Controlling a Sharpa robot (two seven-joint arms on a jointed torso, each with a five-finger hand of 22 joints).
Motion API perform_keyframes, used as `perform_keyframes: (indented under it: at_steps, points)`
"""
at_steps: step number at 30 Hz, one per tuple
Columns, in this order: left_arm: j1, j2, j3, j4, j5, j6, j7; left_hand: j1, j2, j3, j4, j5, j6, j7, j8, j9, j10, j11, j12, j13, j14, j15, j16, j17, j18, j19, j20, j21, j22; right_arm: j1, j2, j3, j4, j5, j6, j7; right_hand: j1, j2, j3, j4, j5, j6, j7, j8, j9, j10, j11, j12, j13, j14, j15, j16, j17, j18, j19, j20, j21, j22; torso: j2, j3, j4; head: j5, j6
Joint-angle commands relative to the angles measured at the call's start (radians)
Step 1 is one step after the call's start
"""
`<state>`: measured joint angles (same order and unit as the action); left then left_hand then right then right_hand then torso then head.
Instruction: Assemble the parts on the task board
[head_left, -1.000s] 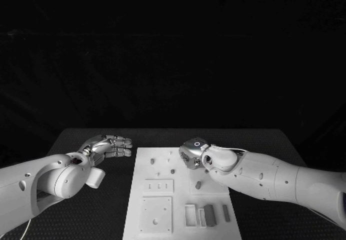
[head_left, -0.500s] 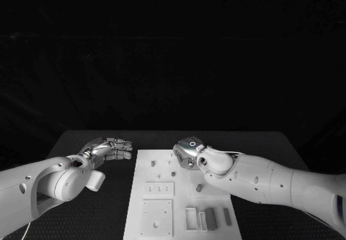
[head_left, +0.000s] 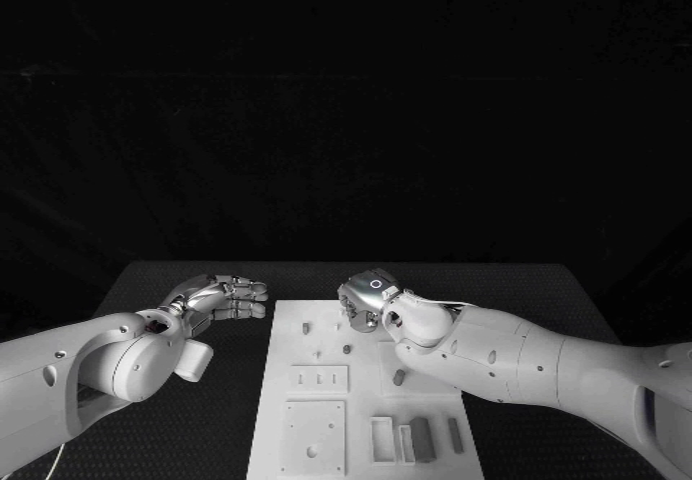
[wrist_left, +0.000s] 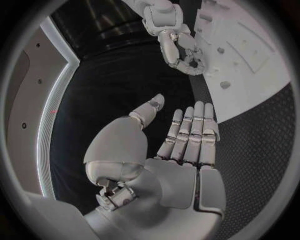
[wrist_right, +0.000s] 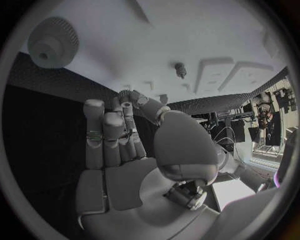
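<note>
since the earlier frames the right silver many-fingered hand has travelled from the middle of the board's far half toward its far left corner. the left silver many-fingered hand has stayed beside the board's left edge, with little change.

right hand: it hovers over the far end of the white rectangular task board, knuckles up, fingers curled downward. the right wrist view shows the fingers bent, the thumb tip meeting a fingertip, a small grey toothed part between them; a hand holding a small part. left hand: the left wrist view shows its fingers straight and side by side, thumb apart, palm bare; it holds nothing and hangs over the table just left of the board.

small grey parts lie on the board: short pegs in the far half, a slotted plate and a square plate nearer, upright blocks at the near right. a round grey toothed gear sits on the board in the right wrist view.

the black textured table carries the board; the room behind is dark.
</note>
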<state>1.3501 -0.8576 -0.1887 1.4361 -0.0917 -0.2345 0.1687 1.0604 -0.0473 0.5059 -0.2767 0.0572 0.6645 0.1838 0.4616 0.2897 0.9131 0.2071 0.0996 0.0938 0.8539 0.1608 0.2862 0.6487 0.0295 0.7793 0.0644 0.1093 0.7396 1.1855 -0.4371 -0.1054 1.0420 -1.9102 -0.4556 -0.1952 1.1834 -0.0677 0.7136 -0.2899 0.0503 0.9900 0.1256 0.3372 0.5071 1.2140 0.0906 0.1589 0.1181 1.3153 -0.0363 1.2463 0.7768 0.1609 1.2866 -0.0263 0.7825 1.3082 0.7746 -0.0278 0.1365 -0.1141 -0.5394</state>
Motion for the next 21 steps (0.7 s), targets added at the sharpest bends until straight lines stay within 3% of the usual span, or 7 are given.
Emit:
perform_keyframes:
  at_steps: [1,21]
  points:
    - [0.008,0.001,0.001,0.003,-0.005,0.016,0.009,-0.012,-0.002,-0.004,0.0,-0.005,-0.002,0.042,-0.003,-0.001,-0.001,0.009,-0.005,-0.001,0.001,0.005,-0.007,0.001,-0.005,0.005,0.001,-0.006,-0.001,0.003,0.01,0.0,-0.004,-0.002,-0.018,0.001,0.009,0.0,0.005,0.001,0.003,0.008,-0.001,0.004,0.001,0.052,-0.023,-0.001,0.025,0.0,-0.008,0.006,-0.002,0.101,0.005,0.002,0.004,0.022,0.002,0.0004,0.0001,0.002,0.0]
    - [0.025,0.007,0.001,0.007,-0.008,0.015,0.008,-0.012,-0.002,-0.004,-0.001,-0.005,-0.002,0.042,-0.004,-0.001,0.0,0.01,-0.008,-0.002,0.001,0.005,-0.008,0.002,-0.005,0.005,0.001,-0.007,-0.001,0.002,0.055,0.001,-0.05,0.008,-0.008,0.009,0.008,0.0,0.007,0.001,0.003,0.008,-0.001,0.003,0.001,0.052,-0.023,-0.003,0.026,-0.001,-0.008,0.008,-0.003,0.101,0.005,0.002,0.005,0.022,0.007,-0.001,0.0017,0.011,-0.004]
